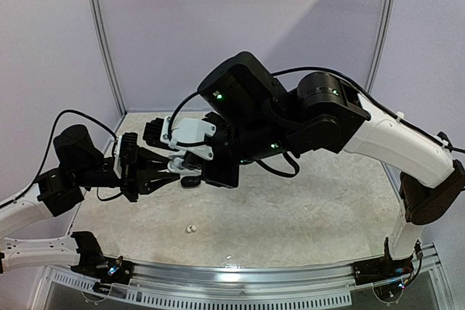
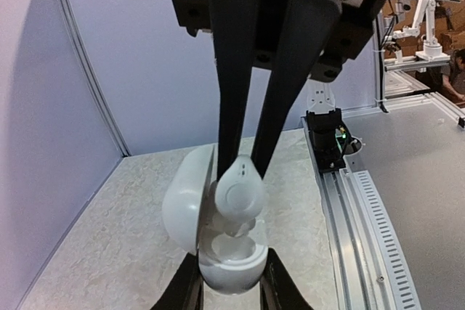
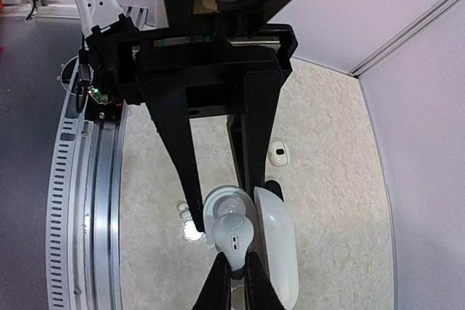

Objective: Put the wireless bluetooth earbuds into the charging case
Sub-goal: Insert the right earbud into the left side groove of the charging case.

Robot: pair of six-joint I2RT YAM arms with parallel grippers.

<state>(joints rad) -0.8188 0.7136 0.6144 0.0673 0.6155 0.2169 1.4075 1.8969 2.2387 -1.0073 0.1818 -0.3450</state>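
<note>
My left gripper is shut on the base of a white charging case and holds it above the table. The case lid is swung open to one side. My right gripper is shut on a white earbud, which sits at the mouth of the case base, touching or just above its well. The earbud also shows in the left wrist view, pinched between the right fingers. In the top view both grippers meet at the case, left of centre.
A loose white earbud lies on the table near the front. A small black item lies under the grippers. A small white item with a dark centre lies further back. A metal rail runs along the front edge.
</note>
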